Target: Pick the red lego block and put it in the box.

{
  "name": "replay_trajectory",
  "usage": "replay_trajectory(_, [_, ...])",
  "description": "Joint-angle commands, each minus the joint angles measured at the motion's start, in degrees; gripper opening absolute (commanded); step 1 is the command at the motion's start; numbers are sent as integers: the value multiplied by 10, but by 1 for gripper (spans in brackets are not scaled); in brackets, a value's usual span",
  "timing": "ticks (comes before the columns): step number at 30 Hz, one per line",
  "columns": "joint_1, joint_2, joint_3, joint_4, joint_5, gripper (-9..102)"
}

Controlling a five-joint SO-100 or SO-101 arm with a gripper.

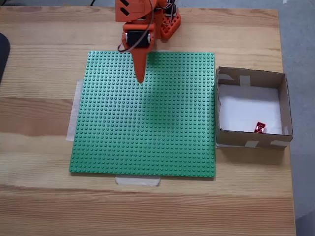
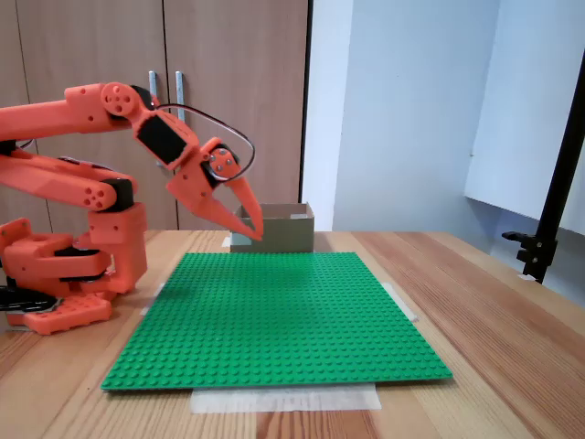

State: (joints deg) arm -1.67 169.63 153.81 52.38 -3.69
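The red lego block lies on the white floor of the box, close to its near wall. The box stands to the right of the green baseplate in a fixed view, and behind the baseplate in the side one. My orange gripper hangs over the baseplate's far edge, well left of the box. In the side fixed view the gripper is raised above the plate, its fingers meeting at the tips, holding nothing.
The arm's base sits on the wooden table behind the baseplate. Pale tape strips hold the plate's edges. A black stand rises at the table's right side in the side view.
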Motion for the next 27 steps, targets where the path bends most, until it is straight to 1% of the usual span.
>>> replay_trajectory(1, [-3, 32, 18, -14, -1, -1])
replay_trajectory(10, [4, 81, 88, -21, -26, -1])
replay_trajectory(18, [3, 118, 170, -47, -39, -1])
replay_trajectory(27, [0, 151, 243, -64, -19, -1])
